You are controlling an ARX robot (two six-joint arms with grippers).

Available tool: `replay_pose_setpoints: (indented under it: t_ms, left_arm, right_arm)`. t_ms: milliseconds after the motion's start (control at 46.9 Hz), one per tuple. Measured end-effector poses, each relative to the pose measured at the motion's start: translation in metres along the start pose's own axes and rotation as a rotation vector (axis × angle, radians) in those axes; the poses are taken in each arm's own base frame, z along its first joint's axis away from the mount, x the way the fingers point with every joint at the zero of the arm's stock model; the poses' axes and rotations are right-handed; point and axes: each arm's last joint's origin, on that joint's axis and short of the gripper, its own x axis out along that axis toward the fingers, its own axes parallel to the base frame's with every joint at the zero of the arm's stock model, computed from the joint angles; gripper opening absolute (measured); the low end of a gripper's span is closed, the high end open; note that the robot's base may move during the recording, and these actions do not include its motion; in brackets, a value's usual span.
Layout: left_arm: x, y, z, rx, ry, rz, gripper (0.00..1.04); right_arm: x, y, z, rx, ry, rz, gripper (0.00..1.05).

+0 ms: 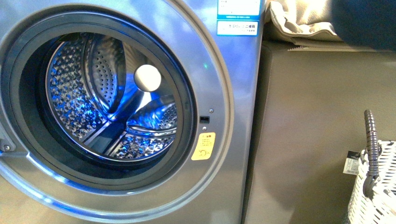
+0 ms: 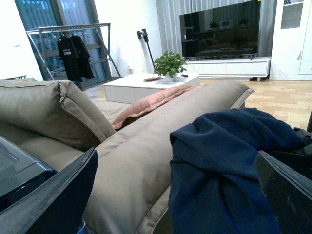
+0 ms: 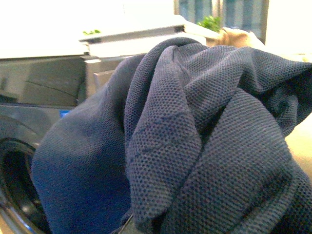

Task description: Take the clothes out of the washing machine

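**Clothes (image 2: pixel 219 180) out of the drum, held up by the right gripper in front of the sofa**

The washing machine (image 1: pixel 224 70) fills the left of the front view. Its porthole is uncovered and the perforated steel drum (image 1: pixel 84 93) is lit blue, with nothing lying in it. A yellow sticker (image 1: pixel 203 146) sits on the front panel just right of the opening, and white labels (image 1: pixel 238 18) are at the machine's upper right corner.

Right of the machine stands the back of a tan sofa (image 1: pixel 317 116). The navy clothes hang from the right gripper in front of that back, higher than the drum mouth and well clear of it. In the front view only a dark corner of them shows, at the upper right. A woven white basket (image 1: pixel 380 196) with a grey handle stands on the floor further right of the machine, below the clothes and apart from them.

The left gripper (image 2: pixel 175 153) has its fingers spread wide, one on each side of the garment and the sofa top, and is not closed on either. The right wrist view is almost filled by the navy mesh cloth close to the lens. The right gripper is holding the cloth.
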Motion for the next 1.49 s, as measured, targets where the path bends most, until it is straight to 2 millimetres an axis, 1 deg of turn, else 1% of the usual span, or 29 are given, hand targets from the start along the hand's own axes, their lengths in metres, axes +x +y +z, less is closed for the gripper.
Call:
replay_pose_setpoints:
  t_ms: [85, 171, 256, 320, 405, 426, 512, 533, 554, 576, 618, 640, 704, 768, 832, 1023, 1151, 1173, 1258, 1343, 1407, 1493]
  left_arm:
    - [0.0, 0.0, 0.0, 0.0, 0.0, 0.0, 0.98]
    - [0.0, 0.0, 0.0, 0.0, 0.0, 0.0, 0.98]
    - [0.0, 0.0, 0.0, 0.0, 0.0, 0.0, 0.98]
    - [0.0, 0.0, 0.0, 0.0, 0.0, 0.0, 0.98]
    - [0.0, 0.0, 0.0, 0.0, 0.0, 0.0, 0.98]
    - [0.0, 0.0, 0.0, 0.0, 0.0, 0.0, 0.98]
    - [0.0, 0.0, 0.0, 0.0, 0.0, 0.0, 0.98]
    - [0.0, 0.0, 0.0, 0.0, 0.0, 0.0, 0.98]
    - [0.0, 0.0, 0.0, 0.0, 0.0, 0.0, 0.98]
    - [0.0, 0.0, 0.0, 0.0, 0.0, 0.0, 0.98]
    - [0.0, 0.0, 0.0, 0.0, 0.0, 0.0, 0.98]
    - [0.0, 0.0, 0.0, 0.0, 0.0, 0.0, 0.98]
    - [0.0, 0.0, 0.0, 0.0, 0.0, 0.0, 0.98]
    - [0.0, 0.0, 0.0, 0.0, 0.0, 0.0, 0.98]
    - [0.0, 0.0, 0.0, 0.0, 0.0, 0.0, 0.98]
    - [0.0, 0.0, 0.0, 0.0, 0.0, 0.0, 0.98]
    - [0.0, 0.0, 0.0, 0.0, 0.0, 0.0, 0.98]
    - [0.0, 0.0, 0.0, 0.0, 0.0, 0.0, 0.98]
    - [0.0, 0.0, 0.0, 0.0, 0.0, 0.0, 0.98]
    - [0.0, 0.0, 0.0, 0.0, 0.0, 0.0, 0.98]
    - [0.0, 0.0, 0.0, 0.0, 0.0, 0.0, 0.98]
    - [0.0, 0.0, 0.0, 0.0, 0.0, 0.0, 0.98]
  right_arm:
    - [-0.007, -0.018, -0.008, 0.025, 0.086, -0.093, 0.09]
    - [-0.011, -0.033, -0.027, 0.062, 0.181, -0.178, 0.09]
    - [-0.013, -0.045, -0.053, 0.076, 0.259, -0.241, 0.09]
    - [-0.014, -0.055, -0.083, 0.108, 0.343, -0.29, 0.09]
    - [-0.017, -0.063, -0.12, 0.146, 0.441, -0.348, 0.09]
    - [-0.017, -0.064, -0.126, 0.152, 0.454, -0.356, 0.09]
    - [-0.021, -0.069, -0.167, 0.205, 0.565, -0.395, 0.09]
    - [-0.022, -0.069, -0.175, 0.217, 0.585, -0.402, 0.09]
    - [-0.024, -0.07, -0.189, 0.237, 0.62, -0.415, 0.09]
    - [-0.025, -0.07, -0.194, 0.245, 0.634, -0.421, 0.09]
    - [-0.027, -0.069, -0.213, 0.276, 0.687, -0.441, 0.09]
    - [-0.029, -0.069, -0.222, 0.289, 0.711, -0.45, 0.11]
    - [-0.033, -0.066, -0.243, 0.331, 0.762, -0.463, 0.22]
    - [-0.034, -0.062, -0.253, 0.354, 0.775, -0.468, 0.33]
    - [-0.032, -0.061, -0.251, 0.376, 0.756, -0.457, 0.43]
    - [-0.023, -0.053, -0.225, 0.414, 0.689, -0.438, 0.75]
    - [-0.017, -0.046, -0.199, 0.406, 0.598, -0.408, 0.95]
    - [-0.015, -0.043, -0.191, 0.389, 0.564, -0.4, 0.99]
    - [-0.008, -0.032, -0.161, 0.308, 0.45, -0.363, 0.97]
    - [0.001, -0.013, -0.124, 0.202, 0.297, -0.291, 0.97]
    - [0.006, 0.002, -0.1, 0.133, 0.193, -0.241, 0.97]
    - [0.009, 0.018, -0.081, 0.09, 0.1, -0.189, 0.97]
